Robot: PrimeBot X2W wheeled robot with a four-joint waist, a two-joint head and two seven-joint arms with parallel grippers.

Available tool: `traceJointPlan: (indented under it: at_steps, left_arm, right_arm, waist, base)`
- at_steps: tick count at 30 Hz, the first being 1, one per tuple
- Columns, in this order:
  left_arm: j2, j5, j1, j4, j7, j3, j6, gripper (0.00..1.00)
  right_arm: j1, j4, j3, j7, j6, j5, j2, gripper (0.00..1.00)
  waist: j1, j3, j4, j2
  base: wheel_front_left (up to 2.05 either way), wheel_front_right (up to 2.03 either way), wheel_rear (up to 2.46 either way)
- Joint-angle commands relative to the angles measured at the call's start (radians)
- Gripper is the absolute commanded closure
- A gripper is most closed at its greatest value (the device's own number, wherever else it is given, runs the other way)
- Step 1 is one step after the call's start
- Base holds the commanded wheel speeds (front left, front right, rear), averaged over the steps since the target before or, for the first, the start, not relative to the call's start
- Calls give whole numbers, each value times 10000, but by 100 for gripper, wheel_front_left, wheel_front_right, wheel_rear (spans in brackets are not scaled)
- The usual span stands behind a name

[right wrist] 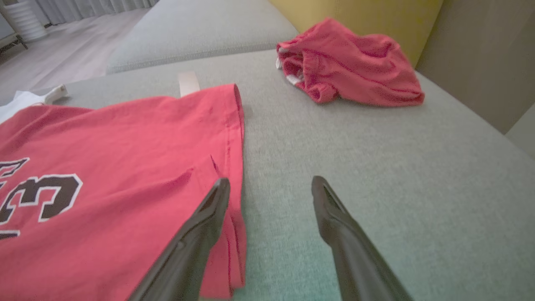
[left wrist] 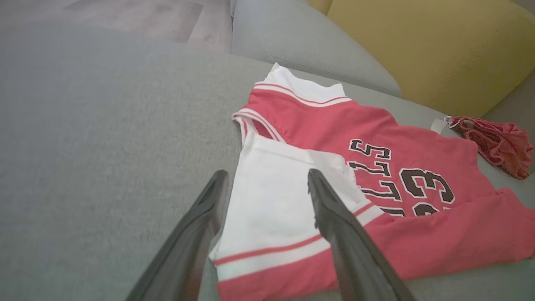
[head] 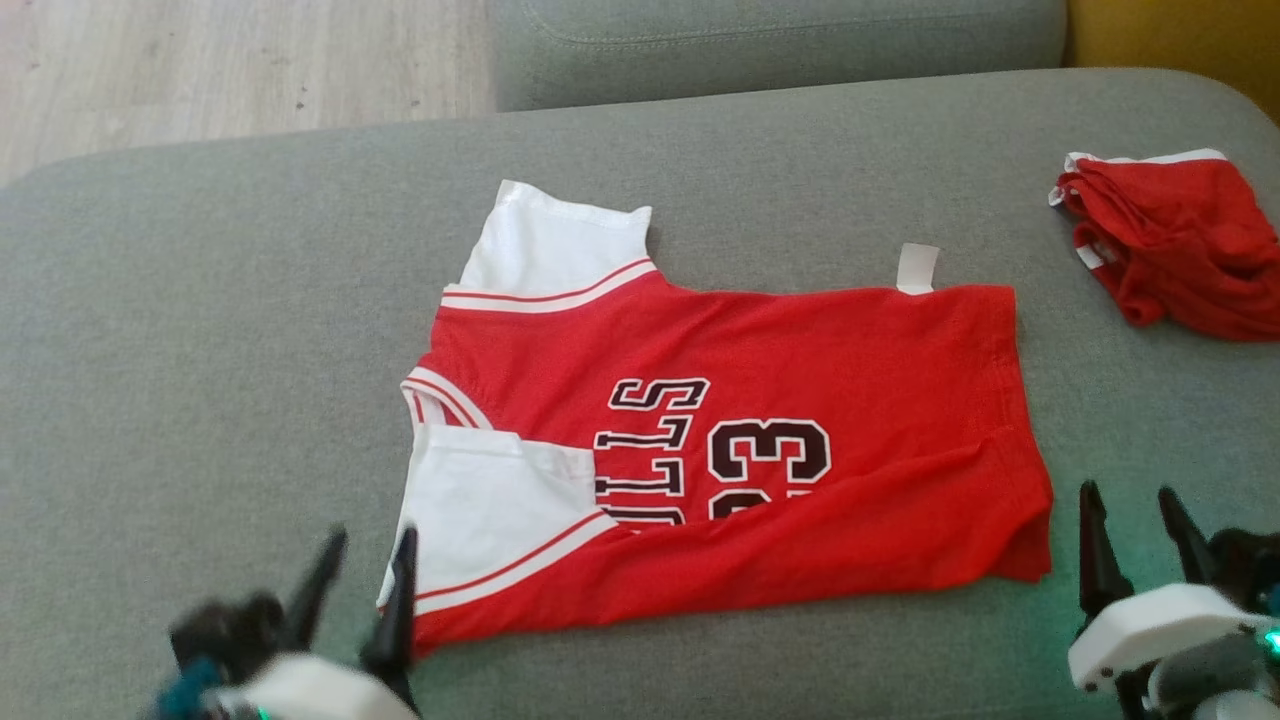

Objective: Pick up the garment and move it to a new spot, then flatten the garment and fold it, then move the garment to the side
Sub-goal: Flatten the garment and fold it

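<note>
The red jersey (head: pixel 780 370) lies mid-way along the cushion (head: pixel 200 330), its near side folded over. The left gripper (head: pixel 374 540) and right gripper (head: pixel 1129 495) hover open and empty by its near corners. Light, floppy cloth, so I'd pinch the white sleeve (head: pixel 490 500) and hem (head: pixel 1025 480).

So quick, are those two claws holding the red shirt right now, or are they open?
Left gripper: open, holding nothing, at the white sleeve of the jersey.
Right gripper: open, holding nothing, beside the jersey's hem.
</note>
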Motion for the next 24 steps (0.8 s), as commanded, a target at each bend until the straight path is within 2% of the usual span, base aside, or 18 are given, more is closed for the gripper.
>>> traceJointPlan:
  at_steps: [1, 4, 9, 15, 24]
  left_arm:
    - [408, 207, -1006, -445, 113, 455, -29, 0]
    - [1003, 512, -2160, -652, 610, 557, -270, 0]
    - [1780, 772, -4882, -463, 1725, 713, -920, 0]
    - [2002, 767, -7879, 801, 3154, 482, -1711, 0]
    - [2015, 615, -10096, 3748, 4757, 73, -2105, 0]
  right_arm:
    - [-160, -523, 192, -63, 65, -93, -97, 0]
    - [-456, -1077, 282, -24, 65, -200, -97, 0]
    - [-1312, -1861, 785, 274, 65, -405, -97, 0]
    - [-2646, -1843, 1863, 445, 65, -395, -97, 0]
    - [-4480, -1262, 3275, 160, 65, -32, -97, 0]
  waist:
    - [1, 24, -42, -1]
    - [1, 148, -148, -1]
    - [1, 616, -512, -1]
    - [1, 1596, -1266, -1]
    - [1, 3338, -2619, -1]
  base:
    - [0, 0, 0]
    - [0, 0, 0]
    - [0, 0, 0]
    - [0, 0, 0]
    - [0, 0, 0]
